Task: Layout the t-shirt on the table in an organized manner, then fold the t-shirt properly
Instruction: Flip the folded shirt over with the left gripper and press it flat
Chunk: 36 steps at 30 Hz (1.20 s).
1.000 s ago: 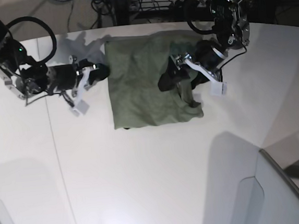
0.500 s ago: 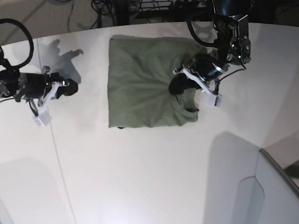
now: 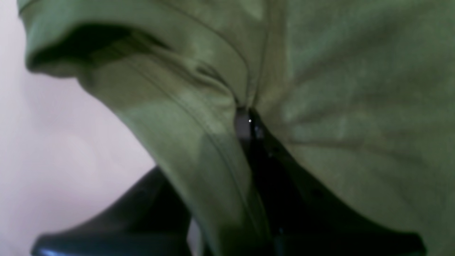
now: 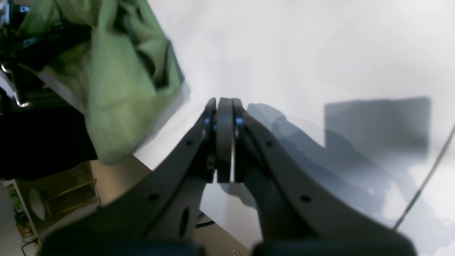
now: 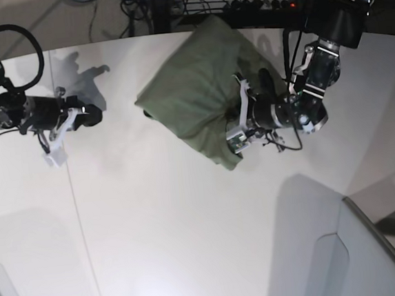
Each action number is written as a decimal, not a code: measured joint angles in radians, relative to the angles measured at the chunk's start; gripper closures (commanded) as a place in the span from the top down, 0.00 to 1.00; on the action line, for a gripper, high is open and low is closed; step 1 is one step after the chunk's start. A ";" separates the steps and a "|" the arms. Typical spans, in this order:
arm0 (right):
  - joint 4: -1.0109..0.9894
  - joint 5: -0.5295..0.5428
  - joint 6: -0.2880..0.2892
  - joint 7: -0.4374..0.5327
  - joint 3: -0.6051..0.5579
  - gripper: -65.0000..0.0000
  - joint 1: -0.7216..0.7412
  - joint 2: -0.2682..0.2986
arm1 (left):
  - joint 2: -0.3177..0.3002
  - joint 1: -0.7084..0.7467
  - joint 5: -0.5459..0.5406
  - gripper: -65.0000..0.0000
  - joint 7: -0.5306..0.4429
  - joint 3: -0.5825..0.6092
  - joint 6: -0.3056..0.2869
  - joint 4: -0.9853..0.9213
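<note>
Two arms are working apart: the left gripper point(image 5: 236, 125) is pinching the bunched t-shirt point(image 5: 196, 96) on the table point(image 5: 190, 225), while the right gripper point(image 5: 92, 117) is sitting clamped on nothing.

The olive-green t-shirt point(image 5: 196, 96) lies on the table, bunched and wrinkled at my left pincer point(image 5: 240, 120), its fabric pinched tight between the jaws, spreading toward ten o'clock. Its folds rest on the white surface point(image 5: 190, 225), near the far edge at twelve o'clock.
</note>
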 measured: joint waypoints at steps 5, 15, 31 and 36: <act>-0.018 0.006 0.001 0.009 0.034 0.00 0.003 -0.001 | 0.052 -0.078 0.053 0.00 0.011 0.078 0.002 -0.052; -0.127 0.007 0.004 0.009 0.257 0.00 -0.037 -0.018 | 0.185 -0.197 0.067 0.00 0.014 0.181 0.009 -0.191; -0.133 -0.002 0.123 -0.007 0.486 0.00 -0.142 -0.035 | 0.261 -0.279 0.109 0.00 0.027 0.418 0.007 -0.207; -0.133 -0.002 0.123 -0.007 0.486 0.00 -0.143 -0.037 | 0.267 -0.280 0.143 0.00 0.024 0.422 0.007 -0.207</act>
